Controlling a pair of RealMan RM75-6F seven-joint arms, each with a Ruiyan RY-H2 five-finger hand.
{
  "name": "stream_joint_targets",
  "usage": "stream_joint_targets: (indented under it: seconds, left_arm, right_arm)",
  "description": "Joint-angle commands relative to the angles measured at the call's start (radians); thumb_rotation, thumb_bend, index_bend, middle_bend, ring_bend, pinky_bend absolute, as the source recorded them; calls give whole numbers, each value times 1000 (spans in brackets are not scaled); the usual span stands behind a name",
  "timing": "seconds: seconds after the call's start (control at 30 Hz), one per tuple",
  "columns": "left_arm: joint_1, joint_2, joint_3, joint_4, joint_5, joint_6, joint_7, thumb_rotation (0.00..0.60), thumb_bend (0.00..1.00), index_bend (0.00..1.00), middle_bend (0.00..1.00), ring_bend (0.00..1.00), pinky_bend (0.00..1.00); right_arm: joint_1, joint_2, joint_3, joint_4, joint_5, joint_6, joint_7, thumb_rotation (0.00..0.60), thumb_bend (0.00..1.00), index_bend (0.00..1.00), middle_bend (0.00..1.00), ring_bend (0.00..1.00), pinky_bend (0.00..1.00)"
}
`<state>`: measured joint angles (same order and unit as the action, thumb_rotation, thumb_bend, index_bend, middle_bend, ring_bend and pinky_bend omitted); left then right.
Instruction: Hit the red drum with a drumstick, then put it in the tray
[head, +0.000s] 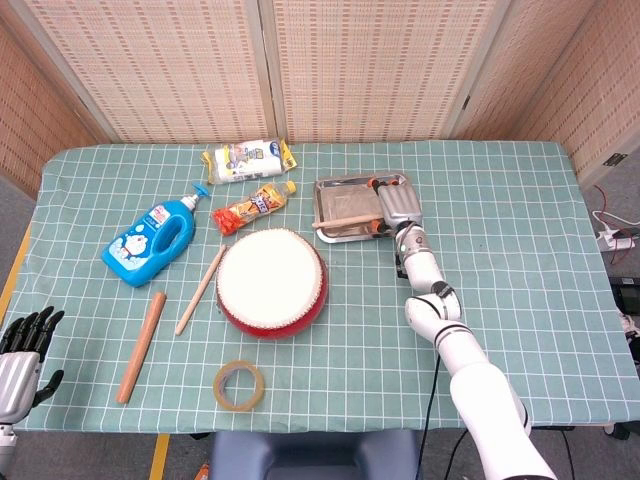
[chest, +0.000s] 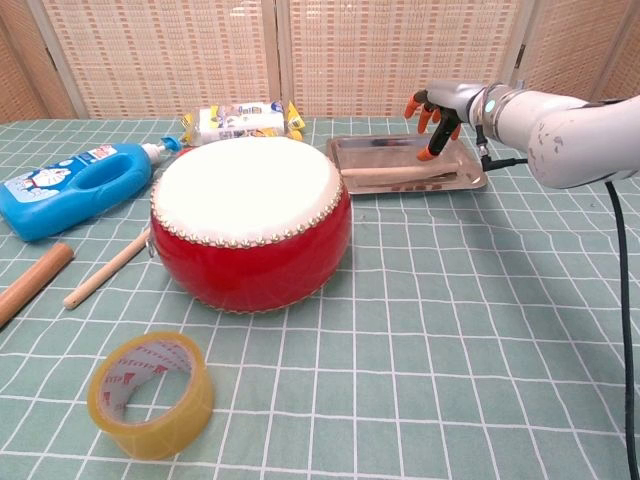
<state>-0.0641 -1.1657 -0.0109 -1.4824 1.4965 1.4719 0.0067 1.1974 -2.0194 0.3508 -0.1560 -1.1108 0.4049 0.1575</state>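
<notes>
- Drumstick (chest: 400, 175) lies flat in the tray (chest: 462, 182), along the tray's near side; its left end reaches the tray's left rim.
- Right robot hand (chest: 438, 110) hovers over the tray, fingers (chest: 436, 137) spread and pointing down, holding nothing; no contact with the drumstick that I can see.
- Tray sits toward the desk's (head: 520, 260) far edge, right of centre.
- Drum (head: 271, 282) mid-desk, upright, white skin up, apart from the tray.
- Left robot hand (head: 22, 350) is over the desk's near-left corner, fingers apart, empty.
- Second stick (head: 201, 289) just left of the drum; thick rod (head: 140, 346) further left.
- Tape (head: 240, 385) near the near edge, in front of the drum.
- Blue bottle (head: 150, 240) toward the left edge; two snack packs (head: 245, 160) toward the far edge.
</notes>
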Motion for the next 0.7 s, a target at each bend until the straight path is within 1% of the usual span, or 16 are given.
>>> stream_joint_targets:
  seconds: [0.03, 0.2, 0.3, 0.4, 0.5, 0.57, 0.6, 0.67, 0.7]
  left_arm:
    - [1, 0, 1, 2, 1, 1, -3, 600, 279, 0, 0, 0, 0]
    - [1, -1, -1, 8, 4, 3, -9, 600, 276, 0, 0, 0, 0]
    - [-1, 0, -5, 12, 6, 8, -15, 600, 276, 0, 0, 0, 0]
    - [-5, 0, -11, 16, 7, 12, -21, 600, 276, 0, 0, 0, 0]
    - [-11, 0, -16, 17, 14, 15, -23, 600, 276, 0, 0, 0, 0]
    - [-15, -1, -20, 16, 17, 16, -25, 600, 276, 0, 0, 0, 0]
    - [-19, -1, -24, 15, 18, 16, -25, 600, 277, 0, 0, 0, 0]
    - [-25, 0, -29, 12, 21, 17, -24, 600, 277, 0, 0, 0, 0]
    - [-29, 1, -32, 10, 24, 17, -21, 600, 278, 0, 0, 0, 0]
  right_arm:
    - [0, -2, 9, 1, 5, -1, -9, 600, 271, 184, 249, 162, 365]
    - [-15, 21, 3, -46, -17, 56, 10, 600, 269, 183, 249, 163, 365]
    - [-53, 64, -26, -115, -61, 143, 29, 600, 269, 193, 249, 165, 365]
    - [-118, 130, -59, -214, -107, 269, 18, 600, 269, 200, 249, 166, 365]
    - [-207, 232, -74, -386, -130, 415, -32, 600, 270, 204, 249, 166, 365]
    - [-281, 332, -75, -567, -127, 503, -84, 600, 270, 205, 249, 166, 365]
    - [-325, 396, -74, -686, -117, 545, -120, 600, 270, 205, 249, 166, 365]
    - [-390, 492, -75, -862, -97, 599, -184, 600, 270, 205, 249, 166, 365]
    - [-429, 552, -80, -970, -84, 632, -226, 600, 270, 205, 249, 166, 365]
